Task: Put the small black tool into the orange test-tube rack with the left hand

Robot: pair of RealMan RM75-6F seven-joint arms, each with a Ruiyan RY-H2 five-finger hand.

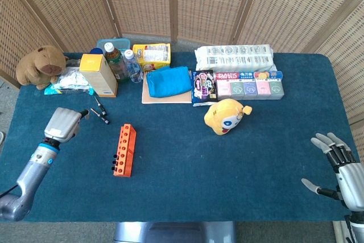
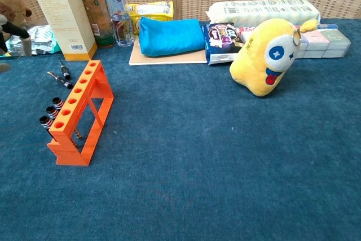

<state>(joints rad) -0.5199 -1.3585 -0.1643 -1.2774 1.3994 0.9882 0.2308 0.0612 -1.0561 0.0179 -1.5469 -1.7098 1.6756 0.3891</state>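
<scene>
- Screwdrivers, two small black ones, lie loose on the blue cloth just beyond the orange test-tube rack (three black-capped tools already stand at its near end).
- Left hand hovers just left of them, holding nothing, fingers mostly hidden.
- Right hand hovers spread and empty by the table's right edge, broad bare cloth between.
- Beyond: cardboard box, bottles, plush capybara.

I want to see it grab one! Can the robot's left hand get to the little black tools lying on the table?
Probably yes. The left hand hovers just left of the two loose black tools, holding nothing, with only bare blue table between them. The yellow box stands behind them, not in the way.
</scene>
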